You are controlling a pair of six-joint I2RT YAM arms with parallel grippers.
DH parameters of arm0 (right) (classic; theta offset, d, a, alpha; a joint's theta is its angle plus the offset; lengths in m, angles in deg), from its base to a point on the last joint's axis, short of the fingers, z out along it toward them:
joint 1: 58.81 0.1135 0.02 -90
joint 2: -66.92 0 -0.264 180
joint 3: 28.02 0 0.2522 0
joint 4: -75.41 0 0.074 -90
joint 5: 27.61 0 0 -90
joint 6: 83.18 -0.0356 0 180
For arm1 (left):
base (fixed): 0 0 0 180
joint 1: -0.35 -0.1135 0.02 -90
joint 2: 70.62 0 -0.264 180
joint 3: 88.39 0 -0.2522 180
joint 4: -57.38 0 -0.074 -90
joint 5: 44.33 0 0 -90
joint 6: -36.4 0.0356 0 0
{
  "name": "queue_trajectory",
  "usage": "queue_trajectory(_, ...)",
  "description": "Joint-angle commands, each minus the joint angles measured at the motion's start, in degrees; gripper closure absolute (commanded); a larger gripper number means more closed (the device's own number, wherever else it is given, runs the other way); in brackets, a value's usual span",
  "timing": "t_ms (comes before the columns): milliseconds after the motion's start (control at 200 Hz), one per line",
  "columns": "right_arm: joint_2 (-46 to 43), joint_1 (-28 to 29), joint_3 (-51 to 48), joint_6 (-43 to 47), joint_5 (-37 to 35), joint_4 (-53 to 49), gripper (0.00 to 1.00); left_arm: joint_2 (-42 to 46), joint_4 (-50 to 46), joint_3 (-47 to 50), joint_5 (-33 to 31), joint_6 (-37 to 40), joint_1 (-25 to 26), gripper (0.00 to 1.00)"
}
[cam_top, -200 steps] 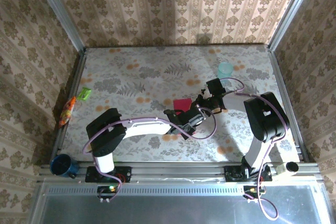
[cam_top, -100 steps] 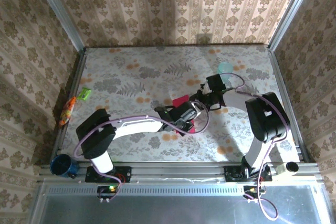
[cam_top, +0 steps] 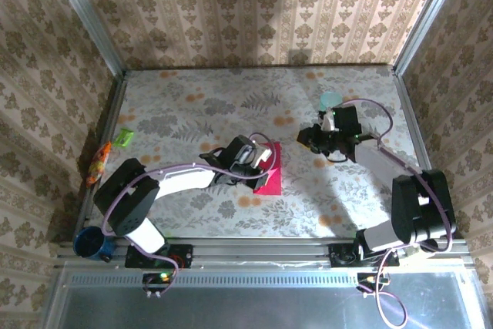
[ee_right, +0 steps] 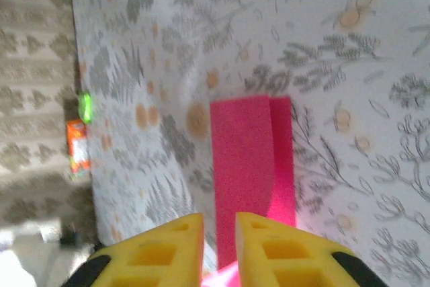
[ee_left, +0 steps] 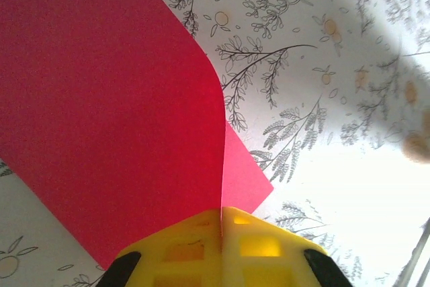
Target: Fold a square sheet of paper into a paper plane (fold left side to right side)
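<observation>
Left fingers (ee_left: 181,250) clamp shut on an edge of the square sheet of paper (ee_left: 101,99) — right fingers (ee_right: 161,253) barely parted, empty

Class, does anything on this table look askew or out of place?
The square magenta-red paper sheet is folded unevenly: pinched in the left gripper, its top flap bows up uncreased, and a strip of the lower layer sticks out past the flap's edge.

Damask-striped wallpaper (cam_top: 254,5) boxes in the floral tabletop (cam_top: 185,105) from 9 through 3 o'clock; aluminium rail (cam_top: 254,248) runs along 6.
</observation>
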Motion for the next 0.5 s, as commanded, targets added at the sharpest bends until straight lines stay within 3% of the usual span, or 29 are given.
queue_trajectory(0, -2.03, 1.50, -5.12, 2.95, 0.75, -1.77, 0.88, 0.34, 6.23, 0.96, 9.66, -3.80, -1.44, 1.00)
queue_trajectory(185, -2.04, 8.80, -10.72, 1.09, -1.38, 2.76, 1.00, -0.86, 7.60, 1.19, 11.59, -5.47, -2.55, 1.00)
queue_trajectory(495, 3.94, 16.76, -12.77, 0.01, -5.27, 7.23, 1.00, -2.48, 7.20, 1.67, 10.28, -7.39, -3.55, 1.00)
